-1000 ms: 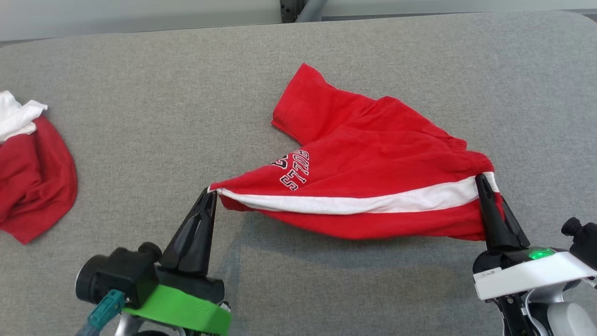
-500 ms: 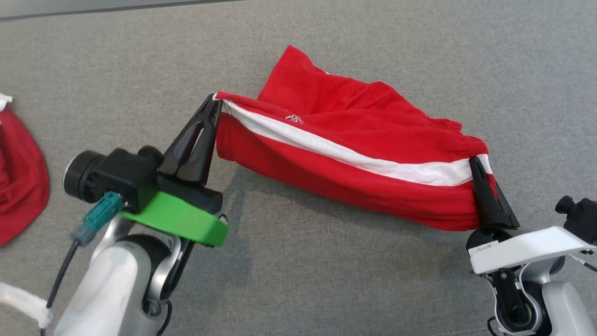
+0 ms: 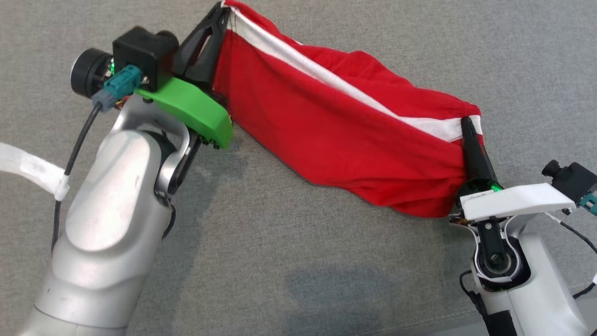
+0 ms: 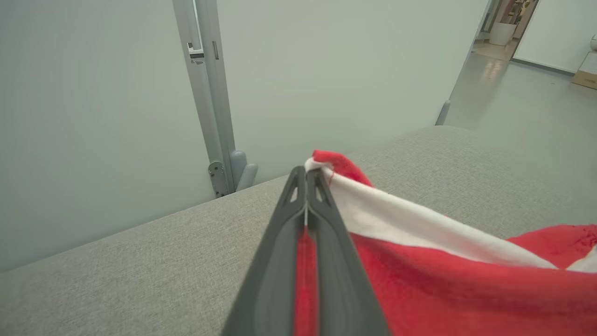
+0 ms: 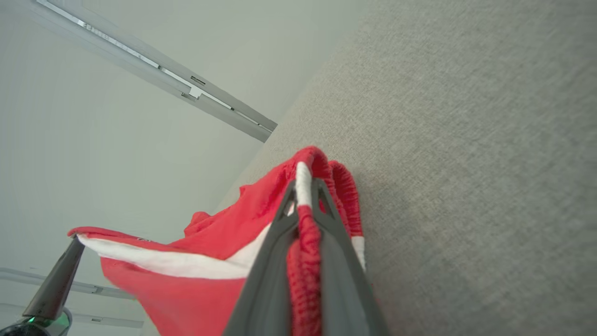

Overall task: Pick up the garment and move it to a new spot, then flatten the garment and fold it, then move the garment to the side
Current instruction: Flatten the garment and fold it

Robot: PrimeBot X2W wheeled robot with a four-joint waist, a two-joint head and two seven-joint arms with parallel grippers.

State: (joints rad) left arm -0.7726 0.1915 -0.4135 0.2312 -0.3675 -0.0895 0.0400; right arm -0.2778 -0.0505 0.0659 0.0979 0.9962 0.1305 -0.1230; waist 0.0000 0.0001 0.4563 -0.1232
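Where garment hangs, grey fabric surface meets pale wall.

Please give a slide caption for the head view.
Left pincer and right pincer hold red garment stretched over grey surface.
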